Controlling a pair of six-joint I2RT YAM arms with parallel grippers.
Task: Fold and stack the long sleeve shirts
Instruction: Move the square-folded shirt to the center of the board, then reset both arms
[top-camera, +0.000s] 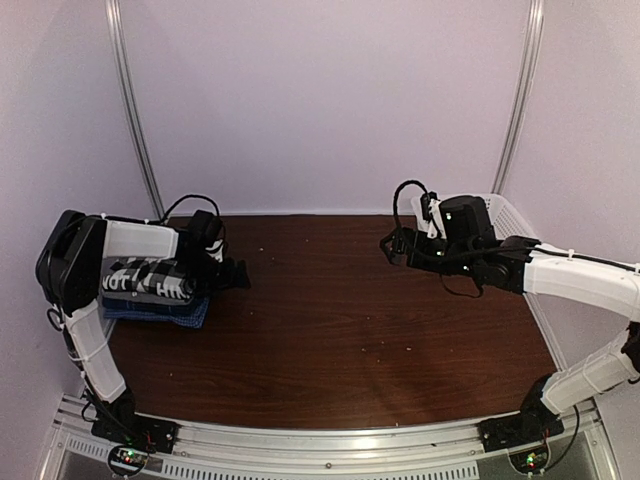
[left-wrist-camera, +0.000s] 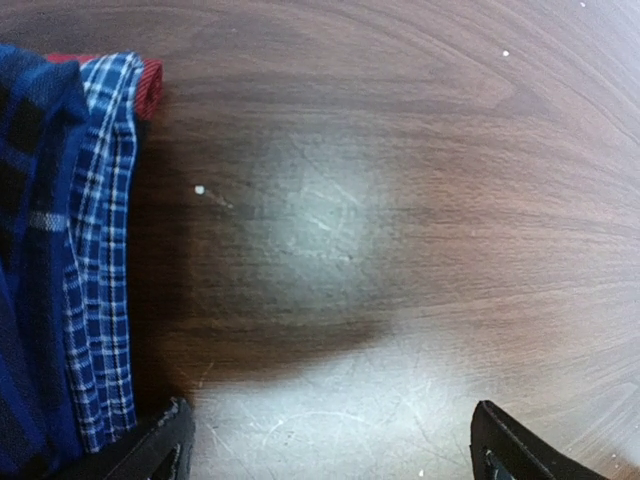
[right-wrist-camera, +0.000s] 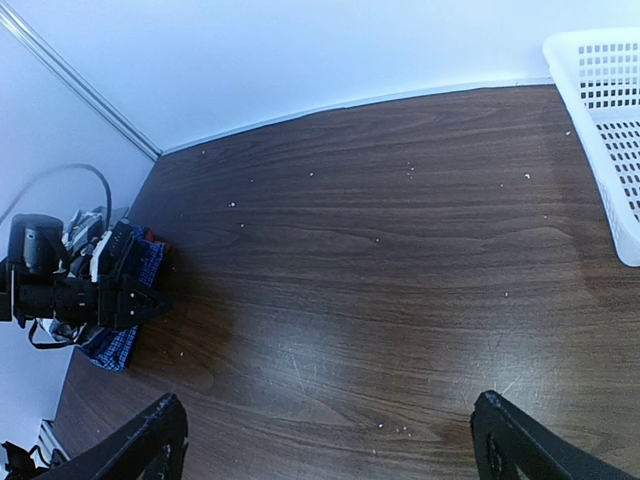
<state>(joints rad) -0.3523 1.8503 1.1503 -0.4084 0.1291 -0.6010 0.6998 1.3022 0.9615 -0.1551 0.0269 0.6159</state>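
Note:
A stack of folded shirts lies at the table's left side. A black-and-white plaid shirt (top-camera: 148, 279) is on top, with blue shirts (top-camera: 160, 312) under it. In the left wrist view the stack's edge shows a dark blue plaid shirt (left-wrist-camera: 35, 250), a blue-and-white check shirt (left-wrist-camera: 100, 260) and a red bit of cloth (left-wrist-camera: 150, 85). My left gripper (top-camera: 238, 273) (left-wrist-camera: 330, 450) is open and empty, just right of the stack above bare table. My right gripper (top-camera: 388, 247) (right-wrist-camera: 330, 445) is open and empty, held above the table's right half. The stack also shows in the right wrist view (right-wrist-camera: 125, 335).
A white plastic mesh basket (top-camera: 500, 215) stands at the back right corner and shows in the right wrist view (right-wrist-camera: 605, 130). The brown wooden table (top-camera: 340, 320) bears small white specks. White walls close in the back and sides.

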